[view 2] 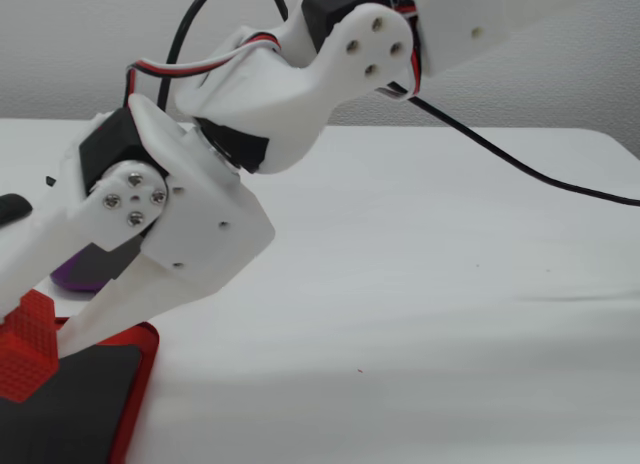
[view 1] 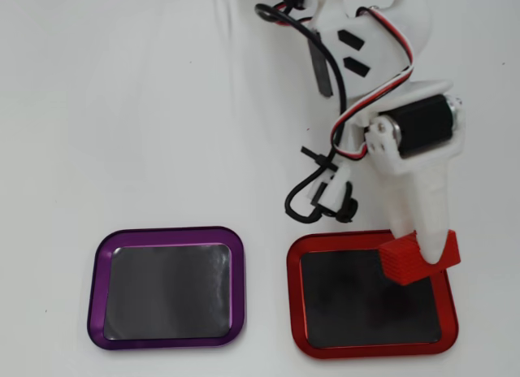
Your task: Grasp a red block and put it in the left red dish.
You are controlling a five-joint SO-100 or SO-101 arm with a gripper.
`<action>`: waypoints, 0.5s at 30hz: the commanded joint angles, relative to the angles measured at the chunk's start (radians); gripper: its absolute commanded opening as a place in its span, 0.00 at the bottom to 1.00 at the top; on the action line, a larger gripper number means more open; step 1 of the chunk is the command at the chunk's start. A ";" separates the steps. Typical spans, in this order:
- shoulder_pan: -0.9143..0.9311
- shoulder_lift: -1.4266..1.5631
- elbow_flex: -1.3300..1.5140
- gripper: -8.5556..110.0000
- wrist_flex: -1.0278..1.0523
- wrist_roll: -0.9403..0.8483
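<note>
Red block (view 1: 419, 258) held in the white gripper (view 1: 428, 259) above the right corner of the red dish (view 1: 370, 344), in the overhead view.

White matte tabletop (view 1: 122, 109) fills the overhead view; the fixed view shows a pale plain wall (view 2: 560, 84) behind it. Count: 1 red block, 1 red-rimmed dish with a dark base, 1 purple-rimmed dish (view 1: 166, 340) well apart to its left in the overhead view, 1 arm (view 2: 260, 94) with black and red-white cables. The fingers (view 2: 110, 309) are closed onto the block, pinching it between them; in the fixed view the block (view 2: 28, 344) is held well above the dish's dark base (view 2: 70, 409).
</note>
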 commanded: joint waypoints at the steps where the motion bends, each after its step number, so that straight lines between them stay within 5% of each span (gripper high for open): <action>1: 0.008 0.017 -0.044 0.10 0.003 -0.003; 15: 0.008 0.020 -0.048 0.17 0.075 -0.002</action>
